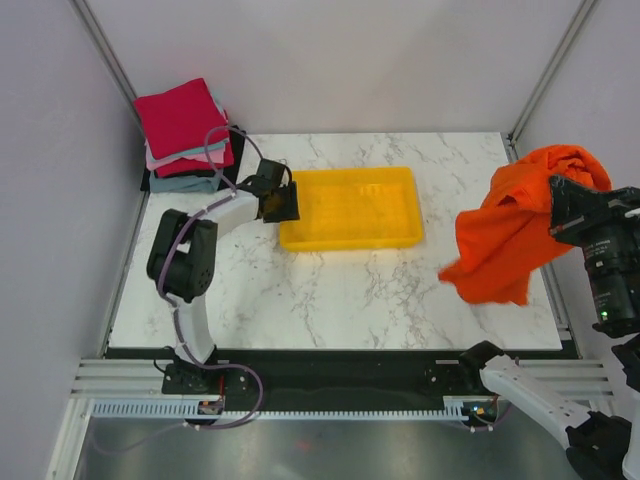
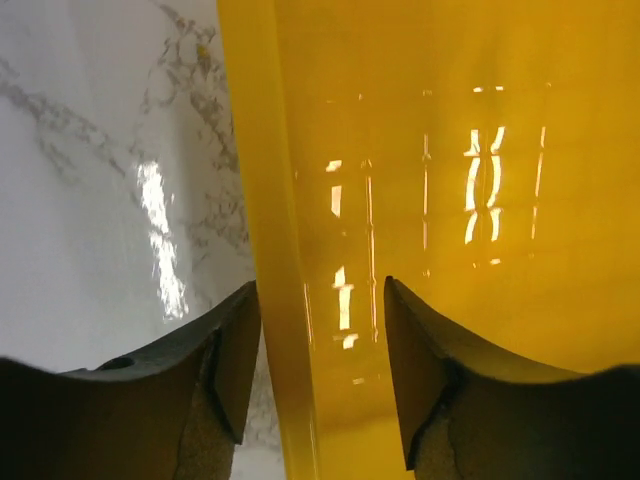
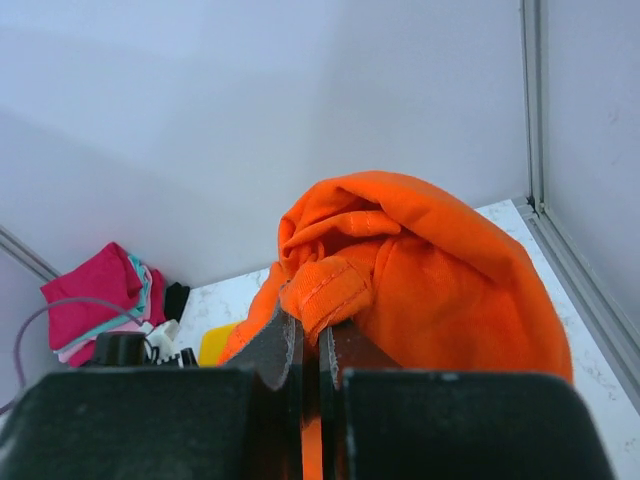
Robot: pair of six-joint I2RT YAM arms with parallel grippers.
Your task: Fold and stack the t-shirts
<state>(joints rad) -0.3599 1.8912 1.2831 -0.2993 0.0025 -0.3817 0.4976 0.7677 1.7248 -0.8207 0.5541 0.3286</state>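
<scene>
While folded t-shirts (image 1: 183, 125) are lying stacked, the right jaws are gripping the unfolded orange-red t-shirt (image 1: 510, 240) and the left jaws are gaping astride the tray (image 1: 350, 238) rim.

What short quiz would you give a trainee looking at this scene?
1. True or false: the right gripper is shut on the orange t-shirt.
2. The fingers of the left gripper stand either side of: A) the wall of the yellow tray; B) a sleeve; C) a cable.
3. Fill in: the top shirt of the folded stack in the far left corner is ___.

Key: 1 true; 2 A; 3 crimson.
</scene>
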